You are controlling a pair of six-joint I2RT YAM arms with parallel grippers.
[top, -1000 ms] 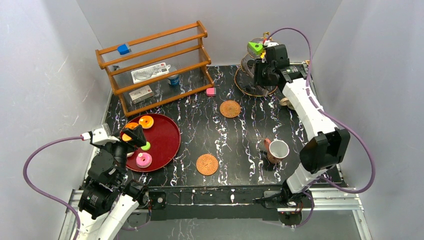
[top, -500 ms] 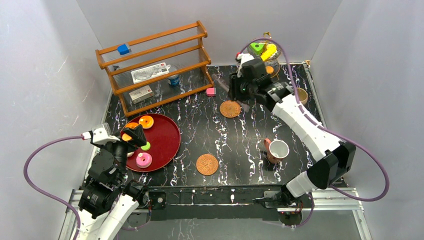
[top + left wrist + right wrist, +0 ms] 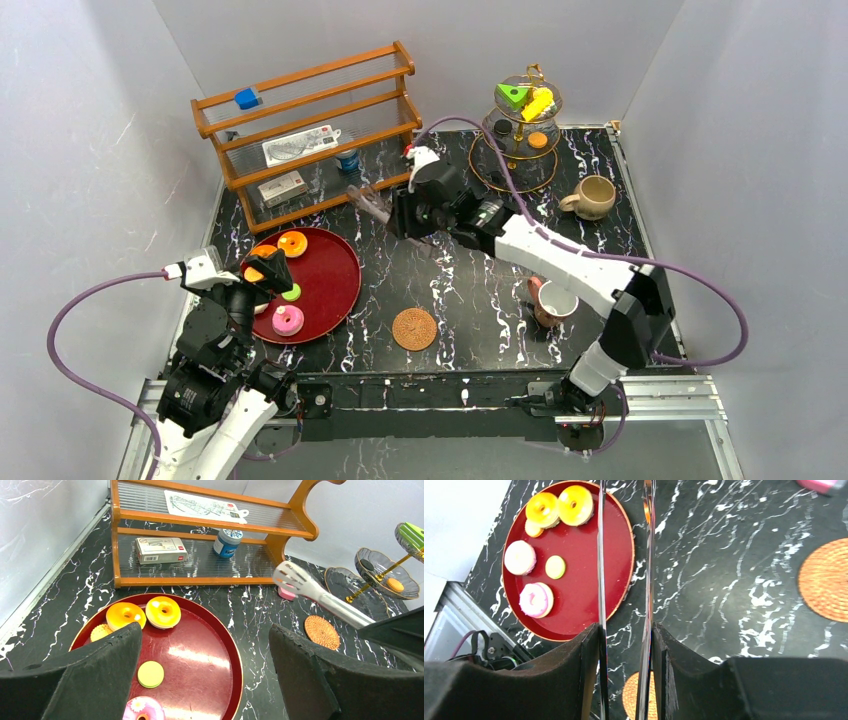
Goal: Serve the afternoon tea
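My right gripper is shut on metal tongs over the table's middle; their empty arms point toward the red tray. The tray holds orange donuts, a pink donut, a green disc and a cookie. My left gripper is open over the tray's near left. The tiered stand carries a green wedge, a yellow piece, a black disc and an orange cookie. The beige mug, pinkish-brown cup and coasters stand on the table.
A wooden shelf at the back left holds white boxes, a blue can and a blue cube. A pink block lies by the shelf's right foot. White walls close in three sides.
My right arm has swung left with the tongs from the tiered stand to the table's middle, and it now covers the far coaster in the top view. The left arm has not moved.
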